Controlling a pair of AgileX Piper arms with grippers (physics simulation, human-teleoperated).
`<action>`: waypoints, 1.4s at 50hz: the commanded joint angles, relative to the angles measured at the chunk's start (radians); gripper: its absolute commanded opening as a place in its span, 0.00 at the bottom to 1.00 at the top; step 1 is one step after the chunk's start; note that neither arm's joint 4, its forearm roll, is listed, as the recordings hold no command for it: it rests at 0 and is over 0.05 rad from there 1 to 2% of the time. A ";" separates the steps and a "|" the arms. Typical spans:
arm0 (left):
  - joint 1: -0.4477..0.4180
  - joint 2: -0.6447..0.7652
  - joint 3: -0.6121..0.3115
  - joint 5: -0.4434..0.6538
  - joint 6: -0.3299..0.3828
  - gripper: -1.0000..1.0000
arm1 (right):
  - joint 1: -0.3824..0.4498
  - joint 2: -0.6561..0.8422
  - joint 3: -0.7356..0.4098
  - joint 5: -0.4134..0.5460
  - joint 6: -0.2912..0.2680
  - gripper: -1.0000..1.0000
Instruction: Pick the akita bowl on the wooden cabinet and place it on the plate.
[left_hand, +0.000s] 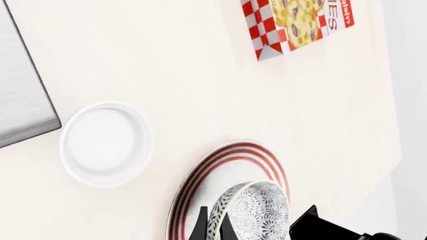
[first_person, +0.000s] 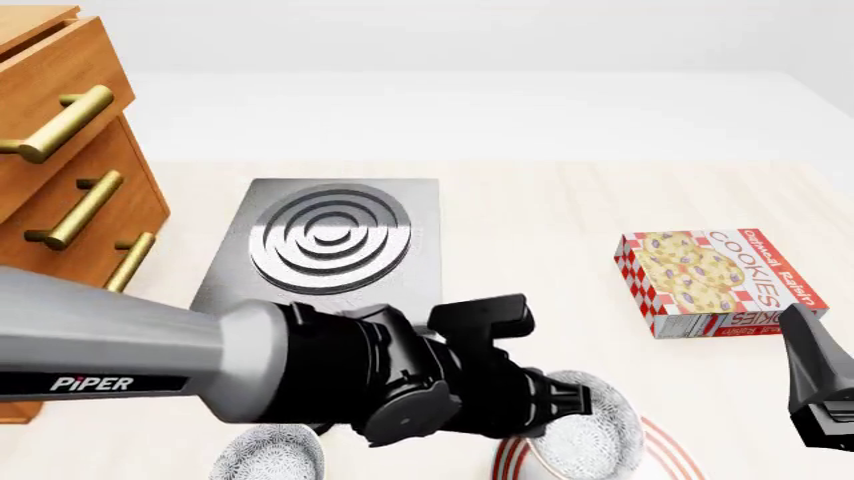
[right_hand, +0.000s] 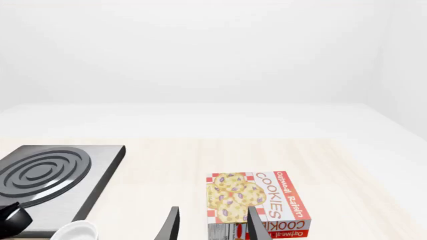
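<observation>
Orange-brown wooden cabinet with brass handles (first_person: 60, 160) at table's 9 o'clock edge. Grey stove plate with rings (first_person: 327, 245) just at its 3 o'clock. Red-checked cookie box (first_person: 707, 280) far toward 3 o'clock. Speckled akita bowl (first_person: 581, 430) over white red-ringed plate (first_person: 667, 455) at 6 o'clock, in left gripper (left_hand: 257, 227). Twin speckled bowl (first_person: 267, 455) at plate's 9 o'clock. Small white ramekin (left_hand: 107, 142) near plate.

A pale cream worktop (first_person: 561, 210) with faint wood grain fills the scene under bright, even light that casts only soft shadows. Beyond its far edge lies a plain white floor (right_hand: 200, 117), and behind that a bare white wall (right_hand: 200, 45); the two blend with almost no visible seam. In the front view the worktop's far edge runs straight across the picture. In the left wrist view one worktop edge meets a light grey-white surface beside it.
</observation>
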 joint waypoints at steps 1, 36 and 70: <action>-0.011 0.015 -0.011 -0.009 0.001 0.00 | 0.000 0.000 0.000 0.000 0.000 1.00; -0.030 0.075 -0.054 -0.012 -0.005 0.00 | 0.000 0.000 0.000 0.000 0.000 1.00; -0.040 -0.021 -0.054 0.020 0.061 1.00 | 0.000 0.000 0.000 0.000 0.000 1.00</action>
